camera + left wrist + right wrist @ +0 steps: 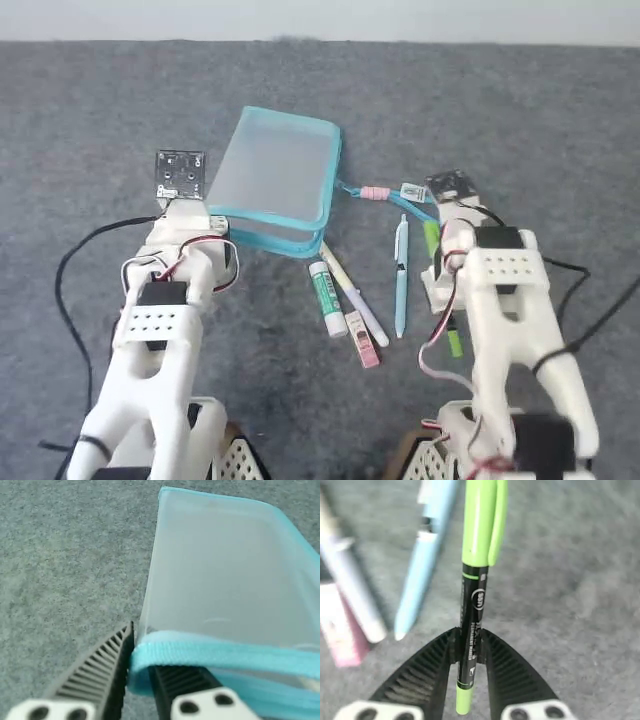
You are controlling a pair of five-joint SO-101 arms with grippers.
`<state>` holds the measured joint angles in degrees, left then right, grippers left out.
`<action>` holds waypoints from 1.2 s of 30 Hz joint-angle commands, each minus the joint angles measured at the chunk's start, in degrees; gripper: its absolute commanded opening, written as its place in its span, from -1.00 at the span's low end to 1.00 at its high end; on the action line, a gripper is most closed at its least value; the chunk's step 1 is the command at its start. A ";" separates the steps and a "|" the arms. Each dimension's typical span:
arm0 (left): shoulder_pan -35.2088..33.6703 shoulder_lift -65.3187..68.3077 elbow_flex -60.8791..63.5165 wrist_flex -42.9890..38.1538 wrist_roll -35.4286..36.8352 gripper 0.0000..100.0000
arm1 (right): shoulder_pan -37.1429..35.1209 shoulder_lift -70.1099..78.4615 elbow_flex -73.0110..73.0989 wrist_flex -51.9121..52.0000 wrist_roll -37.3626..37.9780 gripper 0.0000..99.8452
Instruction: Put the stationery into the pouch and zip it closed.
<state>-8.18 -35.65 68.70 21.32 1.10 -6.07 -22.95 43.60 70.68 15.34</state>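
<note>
The right gripper [469, 635] is clamped shut on the dark lower barrel of a green pen [480, 530], whose capped end points away from the wrist. The left gripper [141, 655] is pinched closed on the teal zip edge [210, 652] of the translucent pouch [220, 580], at a near corner. Seen from above, the pouch [272, 172] lies at 11 o'clock from the table's middle. A blue pen [401, 275], a glue stick [327, 297], a pale pen [352, 295] and a pink item [364, 343] lie loose at its 5 o'clock. The step in hand is likely loading the green pen. It would go best carried toward 10 o'clock, lined up with the mouth and slid in cap first while the left gripper holds the lip raised.
</note>
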 commanded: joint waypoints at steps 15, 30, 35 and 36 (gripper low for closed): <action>-0.26 -0.35 -1.71 -1.85 0.44 -0.98 | -24.40 -0.84 -20.57 12.18 3.60 -0.98; -0.18 -0.09 -1.10 -3.87 0.44 -0.98 | -28.26 8.13 -22.15 13.23 6.07 -0.98; -0.18 0.00 -0.75 -5.80 0.44 -0.98 | -32.92 2.51 -16.00 11.65 5.98 -0.98; -0.18 0.00 -0.75 -5.80 0.44 -0.98 | -32.84 1.45 -15.30 10.95 4.57 -0.98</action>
<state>-8.18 -35.47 68.70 17.89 1.10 -37.89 -16.09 27.52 83.08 21.14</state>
